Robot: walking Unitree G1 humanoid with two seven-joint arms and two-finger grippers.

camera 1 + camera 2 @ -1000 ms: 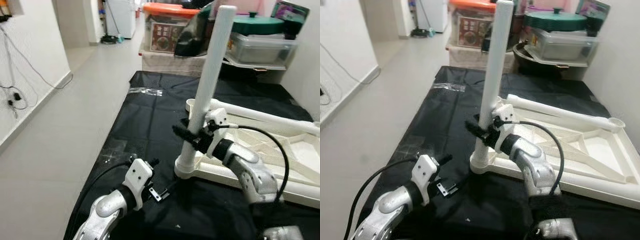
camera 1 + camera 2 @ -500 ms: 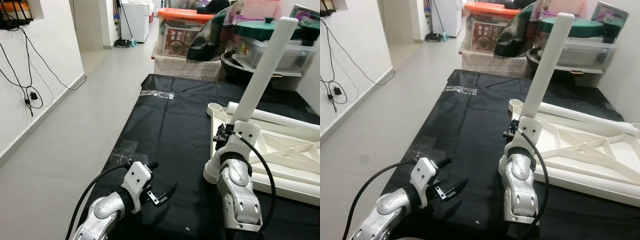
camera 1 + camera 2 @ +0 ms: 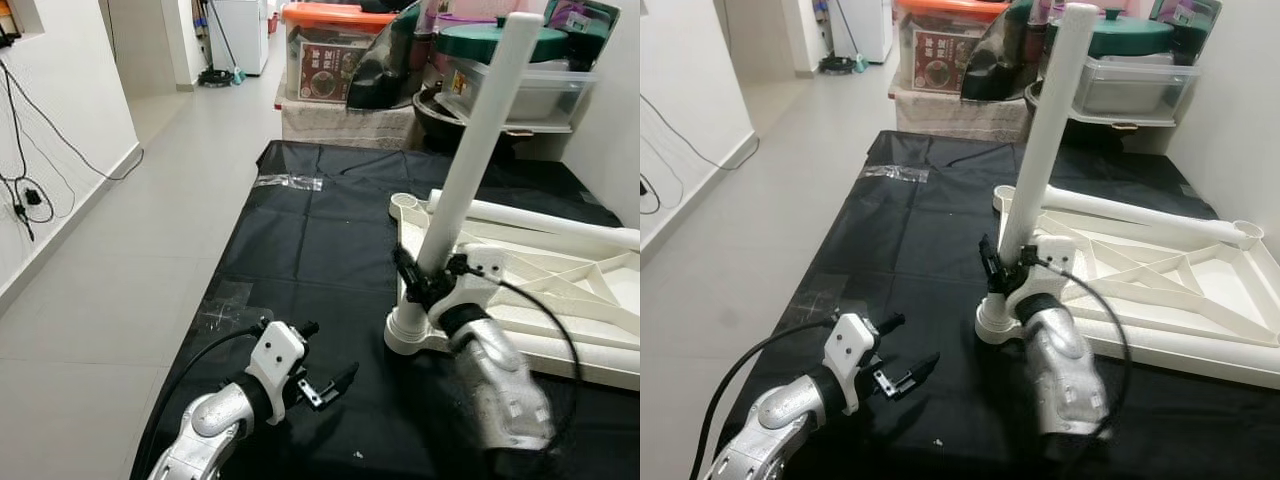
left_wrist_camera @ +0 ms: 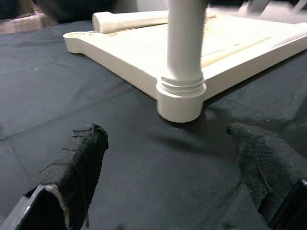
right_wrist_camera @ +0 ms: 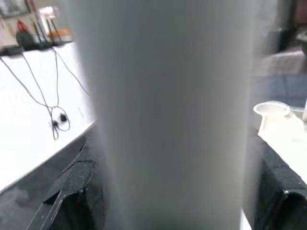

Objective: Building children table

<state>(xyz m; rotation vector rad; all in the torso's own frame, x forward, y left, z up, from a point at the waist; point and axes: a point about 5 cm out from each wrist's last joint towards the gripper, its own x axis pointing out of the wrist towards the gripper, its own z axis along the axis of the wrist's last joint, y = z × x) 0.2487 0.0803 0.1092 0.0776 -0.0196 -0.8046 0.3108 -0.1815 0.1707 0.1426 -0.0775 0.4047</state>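
Place: I am in a home, in a tiled corridor or spare room used for storage.
Floor: pale tiles [image 3: 150, 180] under a black sheet [image 3: 320, 230].
Far end: stacked plastic storage boxes [image 3: 335, 60], cooking pots [image 3: 500, 45].
Left: white wall with dangling cables [image 3: 25, 190].

1. The white plastic tabletop [image 3: 560, 300] is lying upside down on the black cloth, so you're looking at its ribbed underside with diagonal braces running across it.
2. One white table leg [image 3: 470, 165] is standing in the near-left corner socket [image 4: 180, 98], leaning a bit toward the far right instead of dead vertical. You can see a threaded collar at its base where it meets the socket.
3. A second white leg [image 3: 1120, 212] lies flat along the far edge of the tabletop, resting on it.
4. The far-left corner socket [image 3: 404, 203] is open, just a round cup.
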